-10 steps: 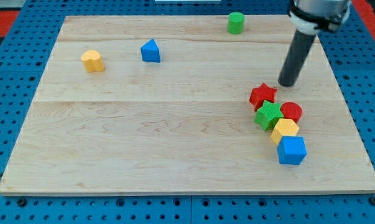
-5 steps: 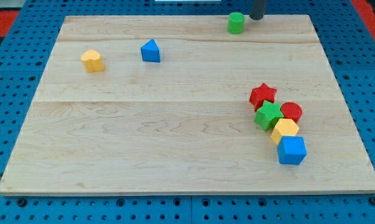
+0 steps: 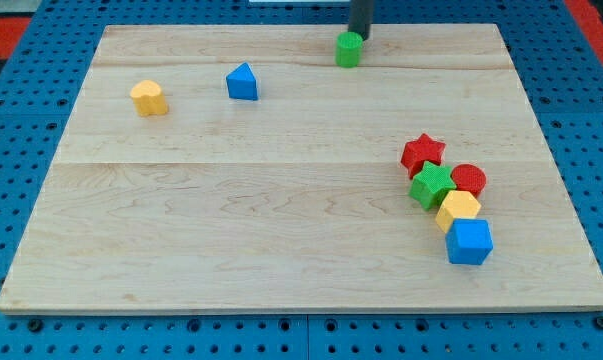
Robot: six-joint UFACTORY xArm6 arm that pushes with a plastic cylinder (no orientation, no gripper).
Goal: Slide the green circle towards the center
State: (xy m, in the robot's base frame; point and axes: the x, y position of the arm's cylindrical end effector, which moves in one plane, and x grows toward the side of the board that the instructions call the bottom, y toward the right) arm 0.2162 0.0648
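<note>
- Jaws: none on this rod; my tip [image 3: 360, 37] sits at the green circle's [image 3: 349, 48] upper right, touching or just short of it; I cannot tell which.
- Green circle stands near the board's [image 3: 281, 250] top edge, a little right of the middle of that edge.
- Below the green circle the wood lies open all the way down to the centre.
- Left of it, apart, a blue triangle [image 3: 242, 82]; further left, a yellow block [image 3: 149, 97].
- Well apart at the lower right, a packed cluster: red star [image 3: 423, 153], green block [image 3: 432, 186], red circle [image 3: 469, 180], yellow hexagon [image 3: 458, 209], blue cube [image 3: 469, 241].
- Green circle is a short upright cylinder: no facing side, axis vertical.
</note>
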